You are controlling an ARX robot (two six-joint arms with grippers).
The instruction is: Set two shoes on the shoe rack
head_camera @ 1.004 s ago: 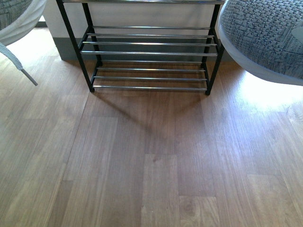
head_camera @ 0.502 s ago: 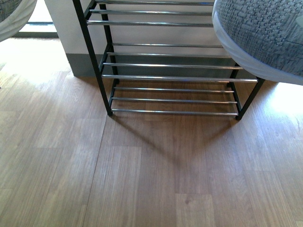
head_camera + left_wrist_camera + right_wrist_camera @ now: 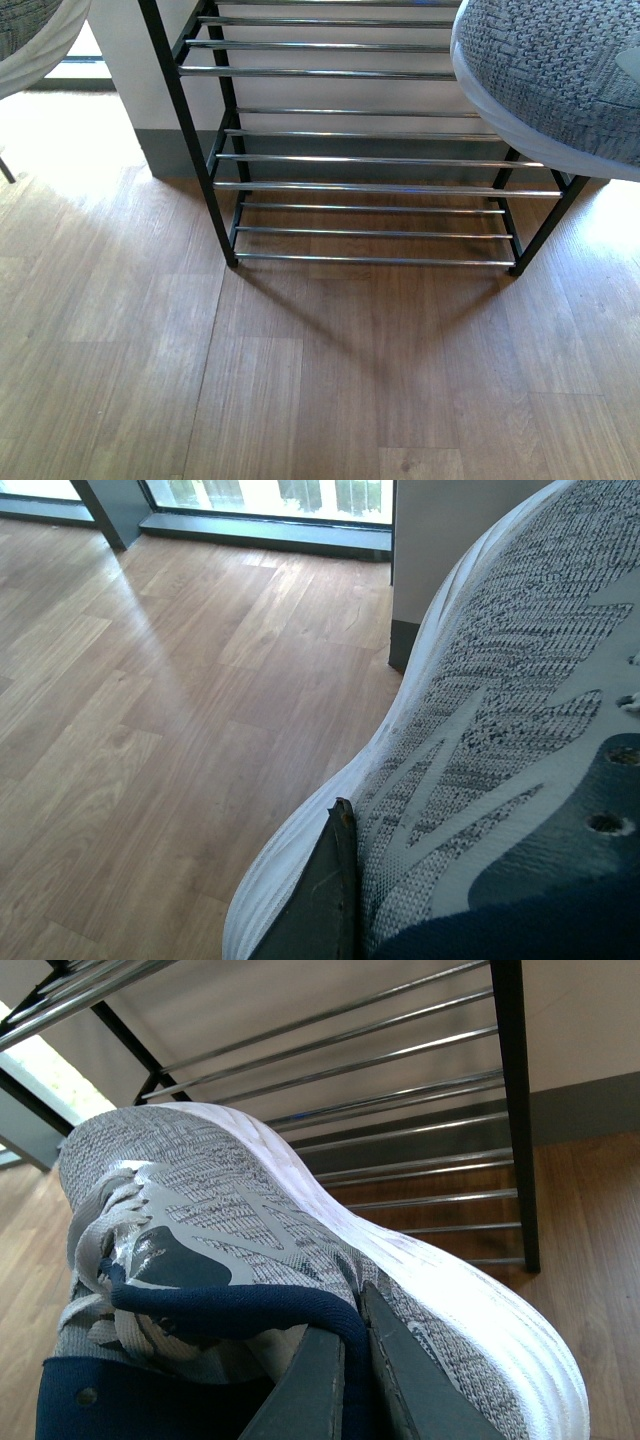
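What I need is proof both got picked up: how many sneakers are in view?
2. The right-hand sneaker is clamped by the right gripper, near the rack; the left-hand sneaker is held by the left gripper. Others may lie out of view.

The rack (image 3: pixel 370 186) is metal: its rods (image 3: pixel 360 160) are glossy, mirror-bright chrome, its frame (image 3: pixel 188 130) smooth matt black. It stands on a floor (image 3: pixel 300 380) of wood-grain planks with a soft satin sheen. The left shoe (image 3: pixel 480 710) and right shoe (image 3: pixel 250 1220) have coarse grey knit cloth uppers with smooth, matt pale-grey overlays. The right one also shows a soft navy fabric lining (image 3: pixel 230 1315), a matt white, finely ribbed sole (image 3: pixel 450 1290), and dull, scuffed dark-grey fingers (image 3: pixel 305 1390) against it.
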